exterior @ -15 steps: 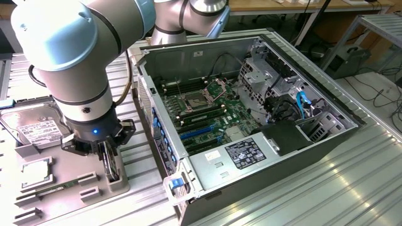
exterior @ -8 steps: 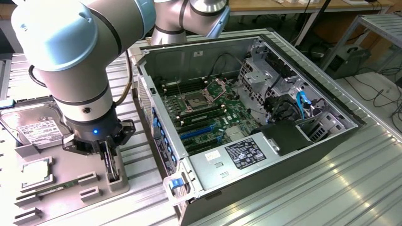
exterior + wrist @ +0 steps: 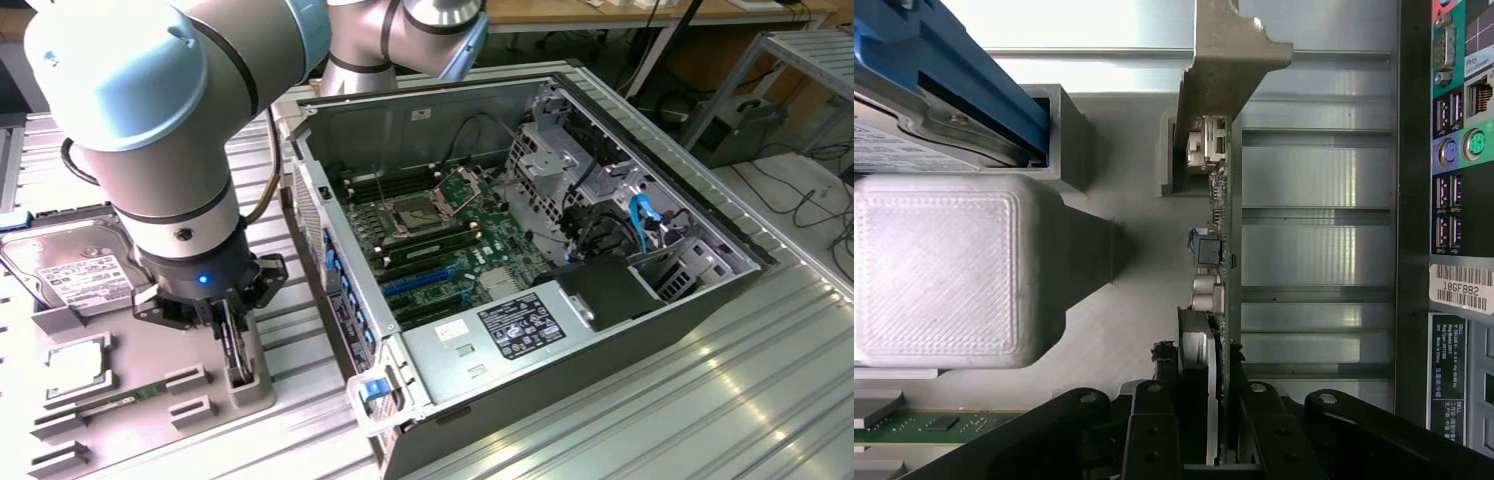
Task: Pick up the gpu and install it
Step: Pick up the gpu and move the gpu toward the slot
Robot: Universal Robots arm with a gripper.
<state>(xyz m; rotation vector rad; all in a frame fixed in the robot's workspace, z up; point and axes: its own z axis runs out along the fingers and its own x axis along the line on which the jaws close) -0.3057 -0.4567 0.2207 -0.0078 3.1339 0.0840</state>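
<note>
The gpu [image 3: 1216, 235] stands on edge in a slot of the grey holder tray [image 3: 1124, 330], its pale metal bracket [image 3: 1226, 60] at one end. My gripper [image 3: 1204, 400] reaches straight down over it, with one black finger [image 3: 1154, 405] on each side of the card, pressed against it. In the exterior view the gripper [image 3: 238, 345] is low over the tray at the left of the open computer case [image 3: 641, 330], and the dark card [image 3: 242, 368] shows between the fingers, still seated in the holder.
The case lies open with its motherboard [image 3: 441, 240] and blue slots [image 3: 424, 283] facing up. The tray [image 3: 147, 345] also carries a hard drive [image 3: 80, 270], a processor [image 3: 74, 365] and a memory stick [image 3: 114, 405]. The case's port panel [image 3: 1459, 150] is across a strip of bare table from the gpu.
</note>
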